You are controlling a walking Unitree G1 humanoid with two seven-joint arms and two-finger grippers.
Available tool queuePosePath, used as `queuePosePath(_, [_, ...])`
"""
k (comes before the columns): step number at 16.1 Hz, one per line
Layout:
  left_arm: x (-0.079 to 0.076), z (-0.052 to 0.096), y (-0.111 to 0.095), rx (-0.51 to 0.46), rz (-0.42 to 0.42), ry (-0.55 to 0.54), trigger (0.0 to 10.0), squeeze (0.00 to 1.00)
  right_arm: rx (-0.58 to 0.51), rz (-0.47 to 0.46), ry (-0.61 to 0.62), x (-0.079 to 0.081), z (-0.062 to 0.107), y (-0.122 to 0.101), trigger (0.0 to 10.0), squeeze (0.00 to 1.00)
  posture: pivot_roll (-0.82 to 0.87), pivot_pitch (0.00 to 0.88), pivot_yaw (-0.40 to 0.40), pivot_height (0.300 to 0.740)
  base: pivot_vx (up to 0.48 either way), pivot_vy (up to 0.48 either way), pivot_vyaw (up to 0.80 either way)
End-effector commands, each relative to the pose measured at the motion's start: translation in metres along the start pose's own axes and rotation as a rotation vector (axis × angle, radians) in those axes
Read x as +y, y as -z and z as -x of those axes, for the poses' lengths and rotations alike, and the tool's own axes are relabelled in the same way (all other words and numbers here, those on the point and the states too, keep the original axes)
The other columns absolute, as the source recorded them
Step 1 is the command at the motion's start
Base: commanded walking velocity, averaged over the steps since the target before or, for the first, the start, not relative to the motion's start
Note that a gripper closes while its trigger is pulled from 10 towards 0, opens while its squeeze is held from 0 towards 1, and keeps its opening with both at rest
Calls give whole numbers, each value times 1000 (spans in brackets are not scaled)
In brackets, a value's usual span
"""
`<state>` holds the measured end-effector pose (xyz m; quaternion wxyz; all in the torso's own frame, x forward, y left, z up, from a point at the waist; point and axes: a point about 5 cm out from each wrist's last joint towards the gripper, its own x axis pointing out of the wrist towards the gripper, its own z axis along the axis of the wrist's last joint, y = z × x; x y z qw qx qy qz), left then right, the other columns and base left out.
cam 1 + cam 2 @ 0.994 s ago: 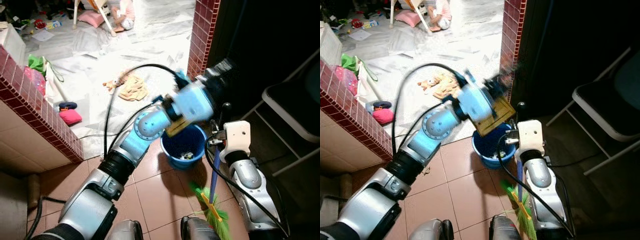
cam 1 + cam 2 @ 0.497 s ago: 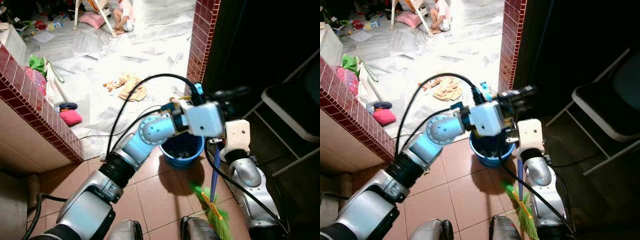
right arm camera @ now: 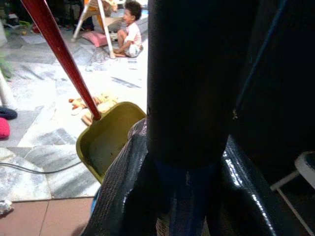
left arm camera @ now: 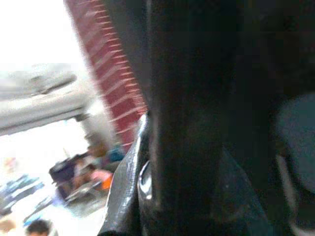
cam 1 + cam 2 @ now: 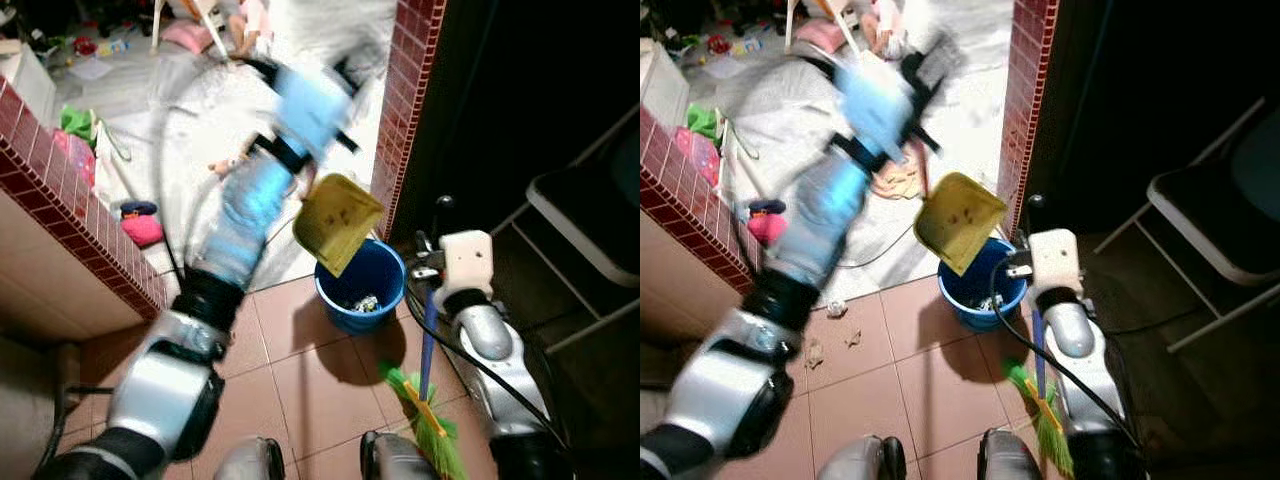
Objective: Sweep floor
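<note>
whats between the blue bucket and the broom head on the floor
Bare terracotta floor tiles, darkened by shadow, separate the blue bucket from the green broom head; the left eye view shows it.

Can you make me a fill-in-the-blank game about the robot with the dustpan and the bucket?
1. The yellow dustpan hangs in the air above the ____ bucket.
2. The dustpan has a long ____ handle.
3. The right end effector is shut on the blue stick of the broom, whose bristles are ____.
4. The floor tiles under the bucket are ____.

Missing words: blue; red; green; brown
</note>
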<state>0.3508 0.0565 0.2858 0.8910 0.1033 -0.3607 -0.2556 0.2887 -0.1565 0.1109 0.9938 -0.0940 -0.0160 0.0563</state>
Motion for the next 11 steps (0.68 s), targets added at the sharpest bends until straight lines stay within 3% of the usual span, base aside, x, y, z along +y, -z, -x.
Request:
queuePosePath(1, [25,-17,-41,-163,-34,-101,10000,0,-34,-11,-23,7,-4,-5,10000,0,-108,56,35,740,0,0,0])
queuePosePath(2, [49,-18,-50,-169,-57,-215,10000,0,-36,-19,-39,12,-7,-5,10000,0,-99,51,34,740,0,0,0])
queuePosePath(4, [64,-12,-48,-127,-98,-294,10000,0,-35,-27,-51,16,-9,-4,10000,0,-88,45,32,740,0,0,0])
queuePosePath(5, [85,11,-23,21,-153,-409,10000,0,-29,-42,-69,21,-12,-2,10000,0,-75,38,29,740,0,0,0])
queuePosePath(6, [93,28,-12,88,-166,-463,10000,0,-23,-52,-78,23,-14,-1,10000,0,-70,35,25,740,0,0,0])
queuePosePath(8, [98,62,8,192,-176,-520,10000,0,-1,-85,-71,24,-20,2,10000,0,-50,28,15,740,0,0,0])
queuePosePath(9, [97,67,13,214,-172,-532,10000,0,-1,-85,-72,24,-20,2,10000,0,-48,25,14,740,0,0,0])
queuePosePath(10, [86,84,30,302,-117,-530,10000,0,-18,-84,-79,25,-23,0,10000,0,-41,20,9,740,0,0,0])
queuePosePath(11, [83,87,34,319,-104,-527,10000,0,-24,-83,-82,25,-24,0,10000,0,-38,18,6,740,0,0,0])
